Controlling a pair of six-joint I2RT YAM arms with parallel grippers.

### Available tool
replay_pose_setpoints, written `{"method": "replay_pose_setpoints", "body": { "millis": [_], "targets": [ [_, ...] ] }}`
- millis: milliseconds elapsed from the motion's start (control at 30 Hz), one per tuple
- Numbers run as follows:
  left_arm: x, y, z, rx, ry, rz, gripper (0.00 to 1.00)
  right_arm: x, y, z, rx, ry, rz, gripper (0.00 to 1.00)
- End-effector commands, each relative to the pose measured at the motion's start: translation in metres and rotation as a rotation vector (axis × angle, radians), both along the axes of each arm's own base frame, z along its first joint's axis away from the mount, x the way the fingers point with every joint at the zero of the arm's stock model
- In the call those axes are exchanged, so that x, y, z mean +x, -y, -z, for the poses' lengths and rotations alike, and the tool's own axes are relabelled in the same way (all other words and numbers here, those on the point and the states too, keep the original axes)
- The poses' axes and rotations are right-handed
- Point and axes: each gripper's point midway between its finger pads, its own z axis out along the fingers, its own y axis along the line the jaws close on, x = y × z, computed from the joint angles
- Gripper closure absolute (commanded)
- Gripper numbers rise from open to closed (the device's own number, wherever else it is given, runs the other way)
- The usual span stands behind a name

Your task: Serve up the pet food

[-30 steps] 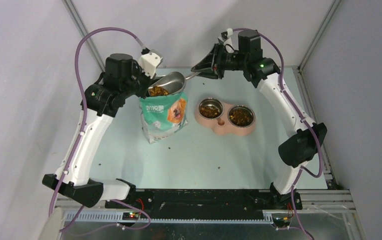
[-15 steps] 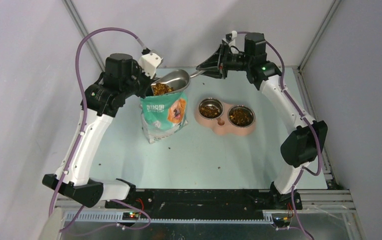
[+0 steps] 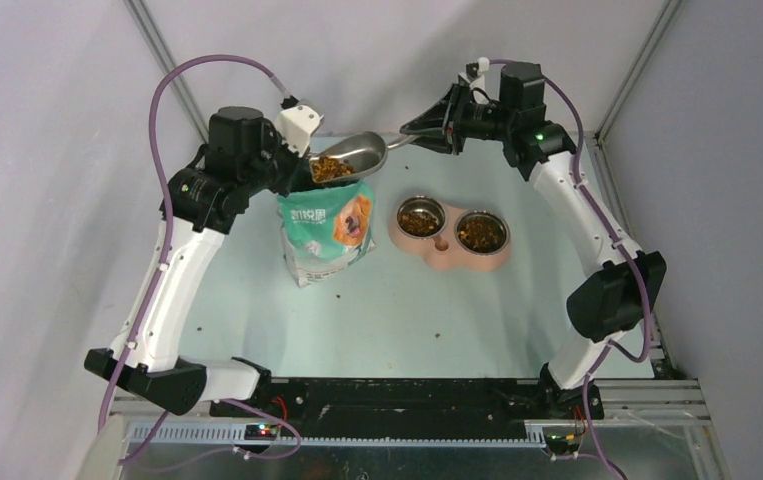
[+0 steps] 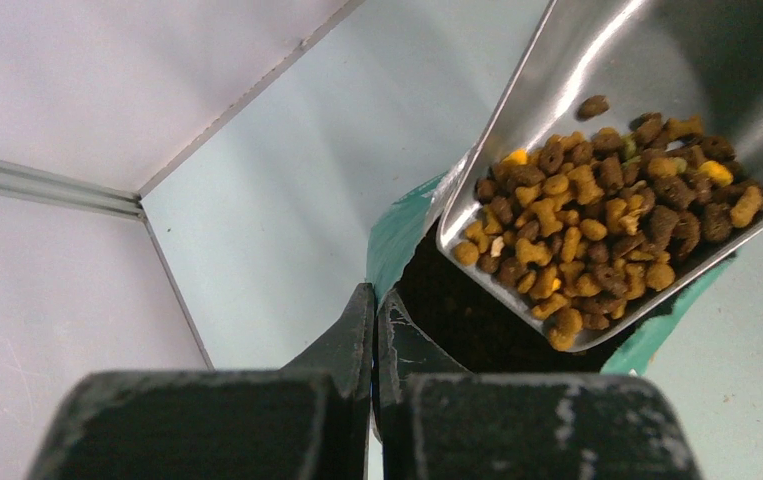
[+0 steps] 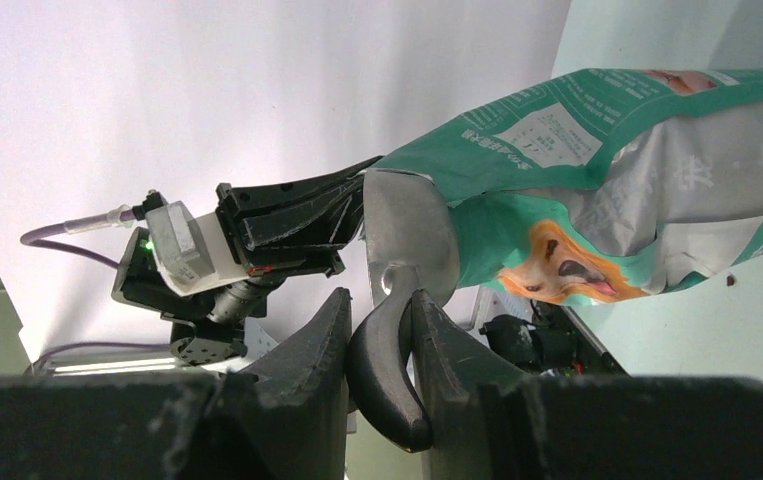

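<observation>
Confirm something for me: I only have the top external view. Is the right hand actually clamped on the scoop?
Observer: Yes. The right wrist view shows the right hand shut on the handle of the scoop, one finger on each side.
Operator: And the left hand?
Observer: In the left wrist view the left hand is shut on the teal rim of the bag, beside its open mouth.
Operator: How full is the scoop?
Observer: A heap of pet food sits toward its open lip, above the bag's dark mouth; the rest of the bowl is bare metal.
</observation>
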Motion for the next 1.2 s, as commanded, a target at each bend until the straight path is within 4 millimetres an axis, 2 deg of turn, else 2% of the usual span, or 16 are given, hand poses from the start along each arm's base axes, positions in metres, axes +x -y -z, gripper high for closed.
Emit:
{"method": "replay_pose_setpoints", "body": {
  "millis": [0,167,467,600,633,667,700,733,767,800,833,867,900,933,1000,1167],
  "targets": [
    [-0.003,-0.018,-0.055,-0.021,0.185,-0.058,1.0,0.009,0.026,-0.029,0.023,0.094,0.112,1.0],
    [0.0,-0.021,-0.048,0.002,0.171,-0.076,1.0,0.008,0.044,-0.03,0.046,0.093,0.115,1.0],
    [0.0,-0.031,-0.041,0.064,0.168,-0.092,1.0,0.007,0.09,-0.031,0.066,0.083,0.195,1.0],
    [-0.003,-0.033,-0.043,0.072,0.179,-0.092,1.0,0.005,0.118,-0.033,0.071,0.103,0.25,1.0],
    [-0.003,-0.033,-0.043,0.077,0.18,-0.09,1.0,0.007,0.126,-0.025,0.069,0.086,0.268,1.0],
    [-0.005,-0.034,-0.045,0.076,0.183,-0.088,1.0,0.008,0.14,-0.029,0.073,0.111,0.298,1.0],
    [-0.005,-0.034,-0.044,0.077,0.183,-0.087,1.0,0.01,0.146,-0.018,0.072,0.086,0.311,1.0],
    [-0.007,-0.034,-0.045,0.074,0.188,-0.085,1.0,0.009,0.157,-0.017,0.073,0.099,0.336,1.0],
    [-0.008,-0.034,-0.044,0.071,0.185,-0.085,1.0,0.01,0.162,-0.004,0.073,0.068,0.346,1.0],
    [-0.009,-0.033,-0.043,0.066,0.184,-0.081,1.0,0.009,0.171,-0.006,0.076,0.091,0.365,1.0],
    [-0.01,-0.032,-0.043,0.057,0.182,-0.076,1.0,0.009,0.175,0.008,0.078,0.06,0.376,1.0],
    [-0.011,-0.031,-0.042,0.051,0.181,-0.074,1.0,0.009,0.185,0.006,0.08,0.087,0.401,1.0],
    [-0.012,-0.029,-0.042,0.041,0.179,-0.068,1.0,0.009,0.19,0.017,0.082,0.064,0.416,1.0],
    [-0.013,-0.029,-0.042,0.037,0.177,-0.065,1.0,0.008,0.199,0.016,0.084,0.091,0.438,1.0],
    [-0.015,-0.026,-0.043,0.018,0.174,-0.057,1.0,0.006,0.213,0.034,0.081,0.07,0.478,1.0],
    [-0.022,-0.02,-0.045,-0.037,0.169,-0.039,1.0,-0.001,0.243,0.061,-0.007,0.118,0.573,1.0]
  ]
}}
